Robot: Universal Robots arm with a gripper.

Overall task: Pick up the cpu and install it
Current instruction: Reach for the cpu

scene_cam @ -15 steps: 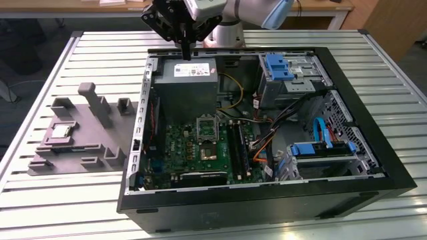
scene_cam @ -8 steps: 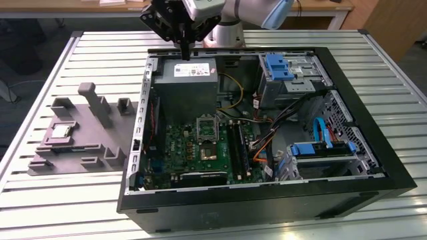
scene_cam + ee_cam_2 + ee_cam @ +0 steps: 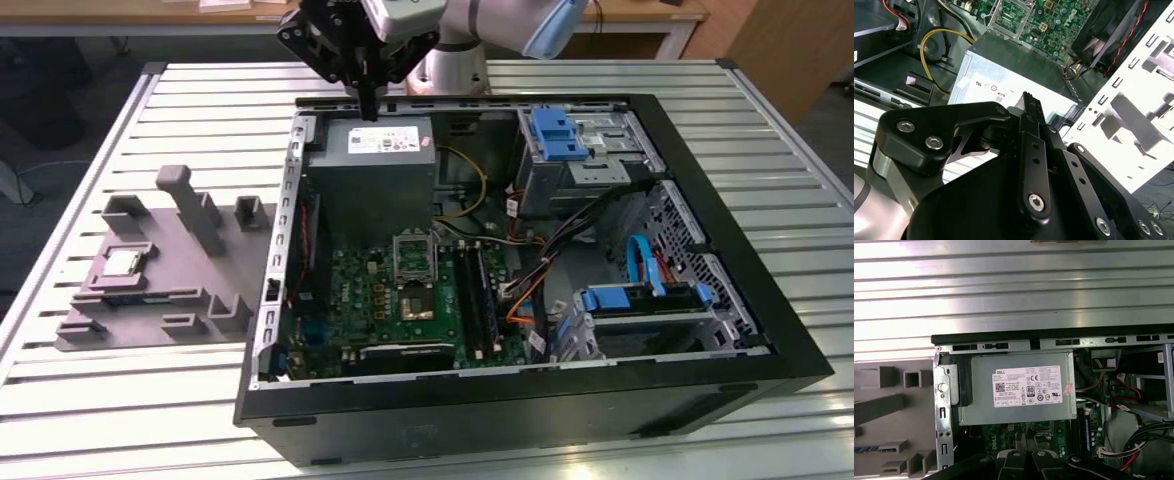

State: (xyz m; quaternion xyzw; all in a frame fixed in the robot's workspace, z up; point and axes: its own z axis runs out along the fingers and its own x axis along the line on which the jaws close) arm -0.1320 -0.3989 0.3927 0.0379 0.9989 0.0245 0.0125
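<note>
Exterior view. The gripper (image 3: 367, 108) hangs above the far wall of the open computer case (image 3: 534, 400), its tip just over the power supply (image 3: 380, 170). The fingers look pressed together and hold nothing. The cpu (image 3: 123, 263) lies flat in a recess of the grey tray (image 3: 160, 300) on the slatted tabletop (image 3: 200, 110), outside the case toward the exterior view's left and well apart from the gripper. The socket (image 3: 414, 255) on the motherboard (image 3: 387, 290) appears to sit open.

Second wrist view. The gripper (image 3: 1029, 100) ends in one narrow tip with no gap visible between the fingers. The power supply (image 3: 1019, 85) is beneath it, with a yellow cable (image 3: 939, 45) beside that.

First wrist view. The gripper (image 3: 1025, 436) is over the edge of the power supply (image 3: 1024, 390); the case rim (image 3: 1004, 337) and the tray's upright blocks (image 3: 879, 407) show to the side.

Risks (judgement only):
- The case wall and the tall tray block (image 3: 194, 205) stand between the gripper and the cpu, so a low sideways pass could strike either.
- Closed fingers coming down on the chip would press it or skid it in its recess rather than take it.
- The chip is thin and smooth, so a shallow pinch on its edges could let it tilt or drop.
- A tilted or turned cpu at the socket could bend contacts.
- Cables near the socket could snag.
</note>
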